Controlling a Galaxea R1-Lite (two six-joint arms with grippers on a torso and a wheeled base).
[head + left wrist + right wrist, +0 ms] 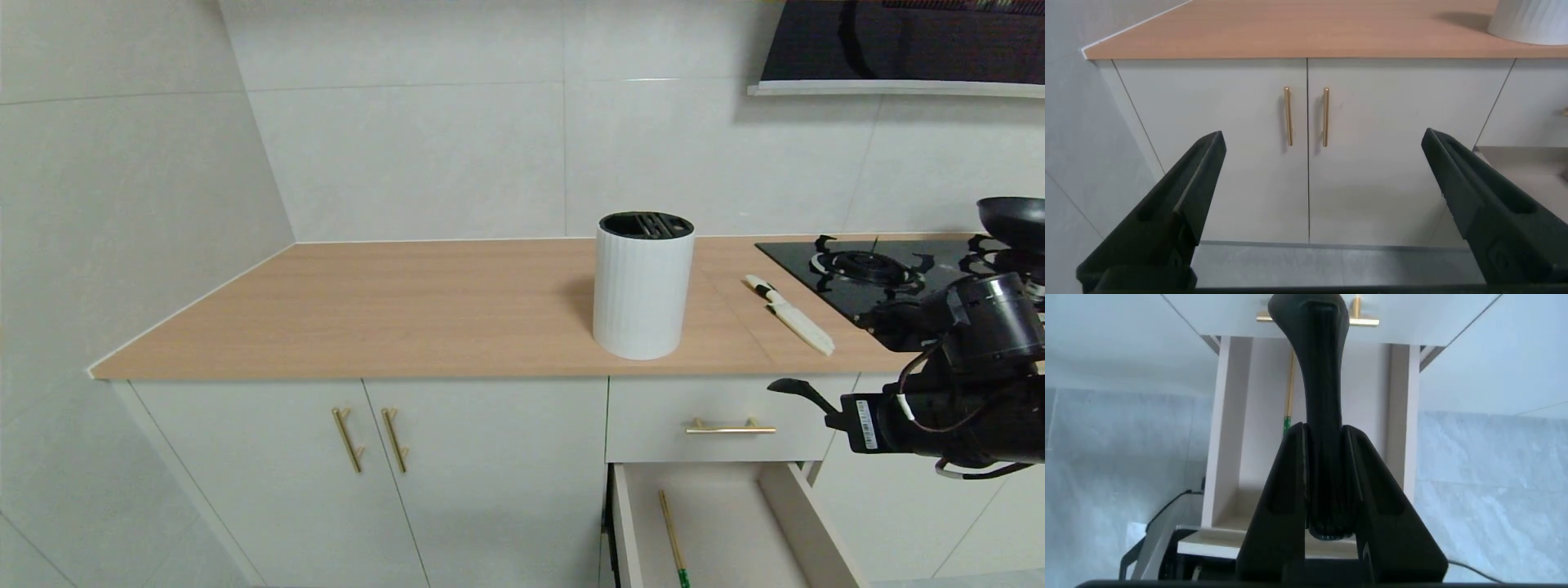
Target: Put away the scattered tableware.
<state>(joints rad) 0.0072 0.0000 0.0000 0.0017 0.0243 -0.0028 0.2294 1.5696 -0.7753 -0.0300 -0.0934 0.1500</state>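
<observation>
Right gripper clamped on black utensil (type unclear); held above open drawer; long axis roughly along drawer's length; chopsticks inside.

The head camera looks forward and down onto the light wooden countertop; the left wrist camera sits low, close before the white gold-handled cabinet doors, shared with the head view; the right wrist camera peers down along a black curved utensil into the white open drawer, also shared.
</observation>
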